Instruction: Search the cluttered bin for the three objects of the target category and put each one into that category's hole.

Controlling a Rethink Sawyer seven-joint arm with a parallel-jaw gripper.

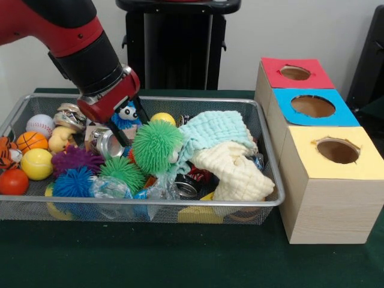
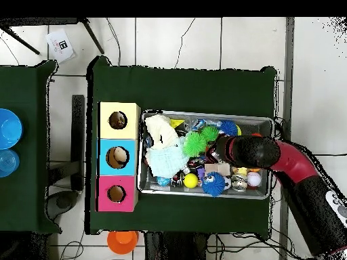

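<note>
The bin (image 1: 180, 203) is a silver wire-mesh basket full of clutter; it also shows in the overhead view (image 2: 203, 113). The blue-topped hole (image 1: 312, 106) is in the middle wooden box to the bin's right, and shows in the overhead view (image 2: 117, 157). My gripper (image 1: 131, 129) reaches down into the bin's back left part, and in the overhead view (image 2: 215, 164) it is over the bin's middle. Its dark fingers stand apart, open, in front of a blue spiky ball with googly eyes. A silver can (image 1: 108, 144) lies just beside the lower finger. A big green spiky ball (image 1: 156, 146) sits right next to it.
Red-topped hole (image 1: 294, 72) and yellow-topped hole (image 1: 338, 150) flank the blue one. The bin holds spiky balls (image 1: 73, 183), a yellow ball (image 1: 36, 164), a baseball (image 1: 40, 125), a basketball (image 1: 31, 141), crushed cans (image 1: 69, 115), a teal cloth (image 1: 213, 132) and a cream cloth (image 1: 234, 171).
</note>
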